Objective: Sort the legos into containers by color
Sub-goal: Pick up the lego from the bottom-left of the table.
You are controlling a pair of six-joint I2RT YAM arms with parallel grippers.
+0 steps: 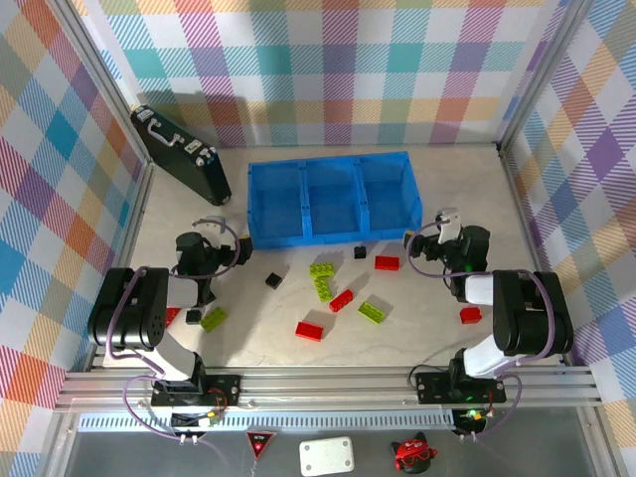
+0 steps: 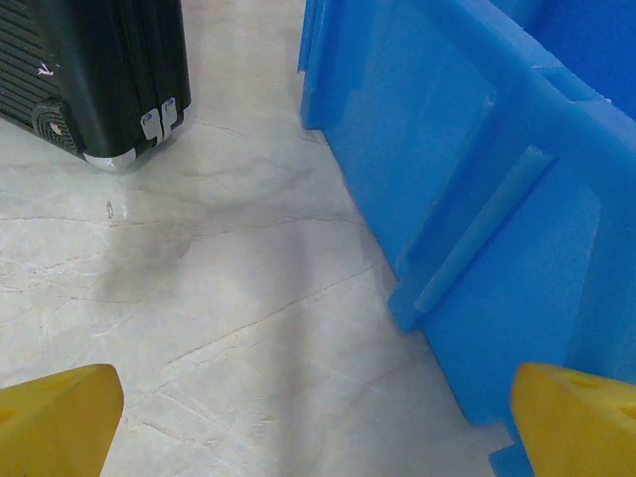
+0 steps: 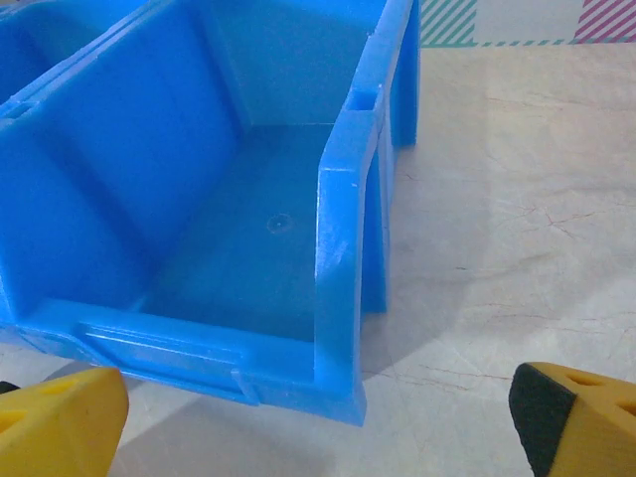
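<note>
- Sorting has not begun, as I judge it: the three compartments of the bin look bare from above, and the right wrist view shows the end compartment's floor with nothing on it
- The legos lie loose on the table in front of the bin, red, lime and black mixed; one red sits by the right arm, one lime by the left
- Left gripper is spread wide and holds nothing, near the bin's left corner
- Right gripper is likewise agape and bare, facing the bin's right end
- Left to do: every brick, one colour to each compartment
</note>
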